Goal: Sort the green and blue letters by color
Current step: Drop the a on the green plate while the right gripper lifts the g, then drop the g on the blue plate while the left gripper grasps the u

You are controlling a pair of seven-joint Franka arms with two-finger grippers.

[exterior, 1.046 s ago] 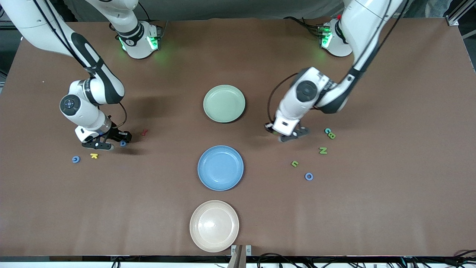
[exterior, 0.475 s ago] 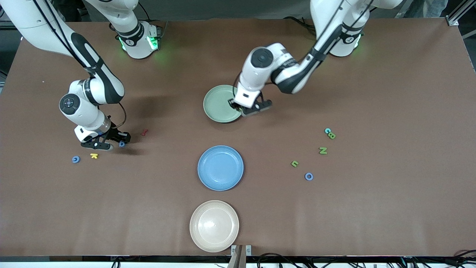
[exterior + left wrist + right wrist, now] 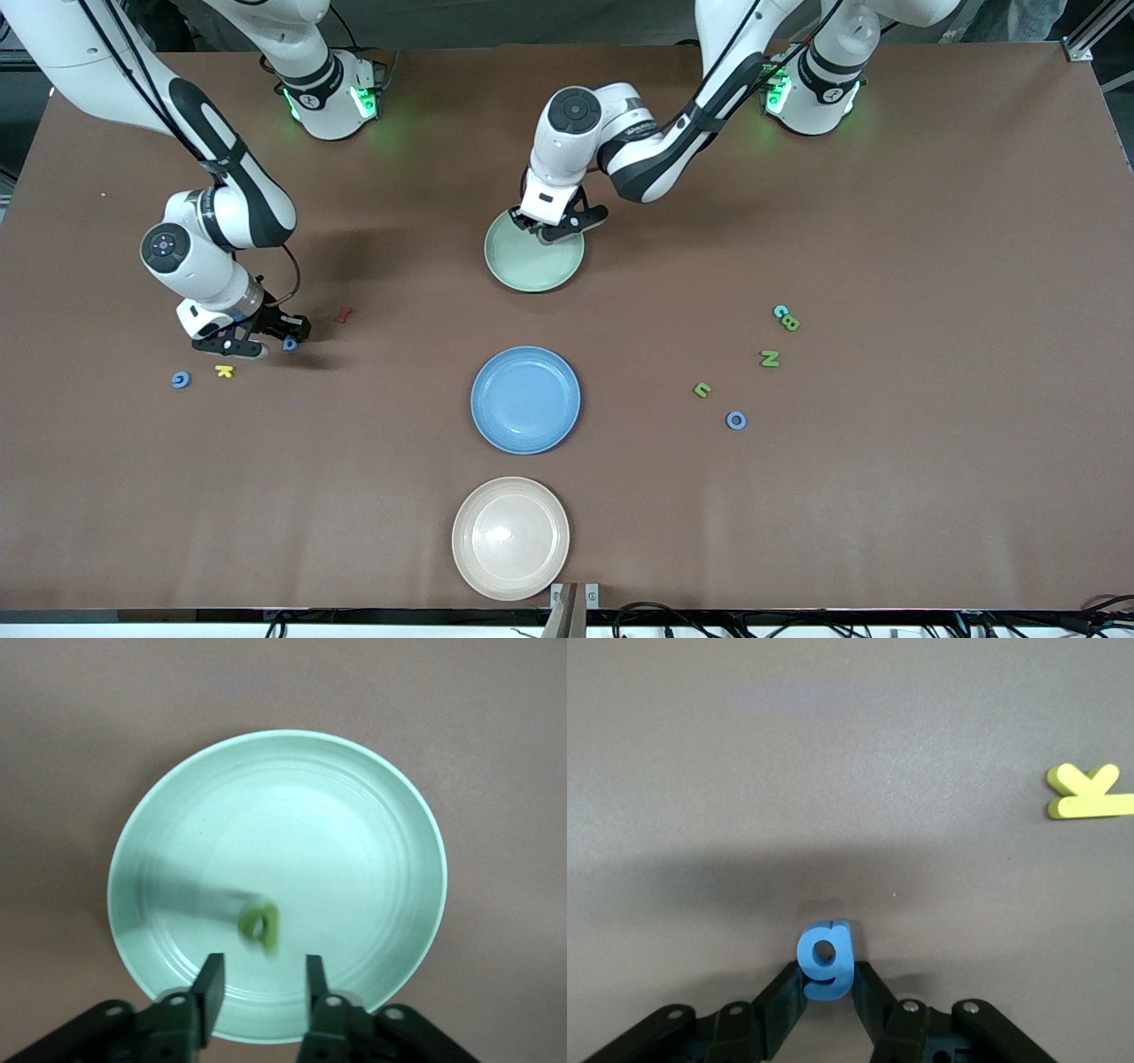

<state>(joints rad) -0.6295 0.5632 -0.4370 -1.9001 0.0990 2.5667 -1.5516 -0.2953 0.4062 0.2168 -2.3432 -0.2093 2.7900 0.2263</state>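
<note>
My left gripper point(image 3: 556, 229) hangs open over the edge of the green plate point(image 3: 534, 261) nearest the robots. In the left wrist view a small green letter point(image 3: 260, 927) shows blurred against the green plate point(image 3: 354, 833), just clear of the parted gripper point(image 3: 262, 979). My right gripper point(image 3: 285, 341) is low at the right arm's end of the table, shut on a blue letter g point(image 3: 826, 958). The blue plate point(image 3: 525, 400) holds nothing. Loose letters lie on the table: blue point(image 3: 181, 380), blue O point(image 3: 735, 420), green N point(image 3: 769, 358), green point(image 3: 702, 389), green 8 point(image 3: 790, 323).
A beige plate point(image 3: 510, 538) sits nearest the front camera. A yellow letter point(image 3: 224, 371) and a dark red letter point(image 3: 344, 315) lie close to the right gripper. A teal letter point(image 3: 780, 311) touches the green 8.
The left arm swung from the letters at its end of the table to the green plate and opened, letting go of the green letter. The right gripper closed on the blue g.
</note>
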